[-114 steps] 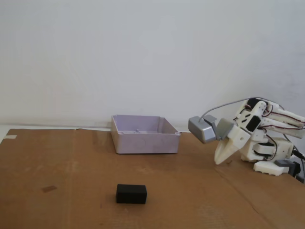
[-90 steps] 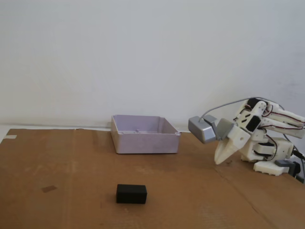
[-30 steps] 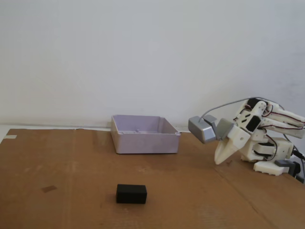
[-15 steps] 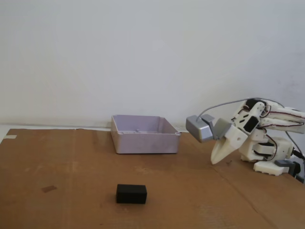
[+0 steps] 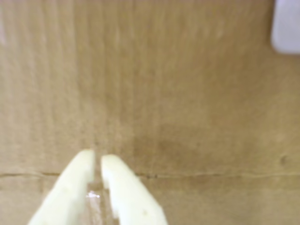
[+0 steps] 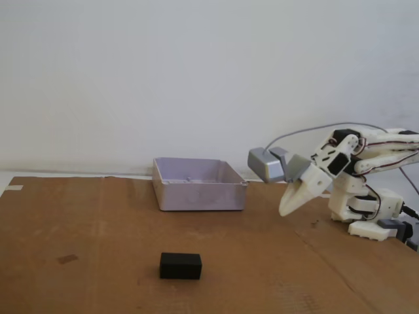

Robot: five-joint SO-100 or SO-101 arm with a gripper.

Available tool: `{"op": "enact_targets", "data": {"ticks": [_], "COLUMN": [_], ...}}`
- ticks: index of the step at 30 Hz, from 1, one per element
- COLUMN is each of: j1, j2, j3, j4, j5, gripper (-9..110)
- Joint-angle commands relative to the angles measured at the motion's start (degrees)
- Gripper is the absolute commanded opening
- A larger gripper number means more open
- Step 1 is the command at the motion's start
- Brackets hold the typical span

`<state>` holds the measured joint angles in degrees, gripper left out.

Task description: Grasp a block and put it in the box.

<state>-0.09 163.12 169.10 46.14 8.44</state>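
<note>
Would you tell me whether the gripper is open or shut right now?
Shut: in the wrist view the gripper shows its fingertips nearly touching, with nothing between them.

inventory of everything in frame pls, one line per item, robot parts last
block: 1, matte black, on the cardboard near the front of the fixed view, left of the arm, apart from everything else.
box: 1, pale lavender-grey, open top, behind the block toward the wall; nothing visible inside it from this angle; a pale corner shows at the top right of the wrist view.
cardboard sheet: 1, brown, covers the table.
wall: 1, white, behind the table.
camera module: 1, grey, mounted on the arm above the gripper.
arm: 1, white, at the right of the fixed view.
gripper: 1, white, raised above the cardboard, fingers nearly together, holding nothing.
</note>
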Motion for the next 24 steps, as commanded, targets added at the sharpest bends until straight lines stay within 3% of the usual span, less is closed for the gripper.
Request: {"op": "enact_targets", "data": {"ticks": [1, 24], "j1": [-0.18, -7.73], "j2": [-2.29, -31.73], "j3": [-10.11, -34.89], "j4": [-3.43, -19.16], "j5": [-0.44, -0.35], "gripper": [0, 0]}}
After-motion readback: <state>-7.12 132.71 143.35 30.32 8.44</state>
